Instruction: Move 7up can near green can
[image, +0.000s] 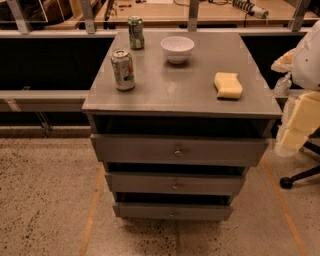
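The 7up can is pale silvery-white with green patches and stands upright near the left edge of the grey cabinet top. The green can stands upright at the back left corner, about one can's height behind the 7up can and apart from it. My gripper hangs at the right edge of the view. It is beside and above the cabinet top's right side, far from both cans, and holds nothing that I can see.
A white bowl stands at the back middle of the top, right of the green can. A yellow sponge lies at the right. Three drawers face me. A chair base stands on the floor at the right.
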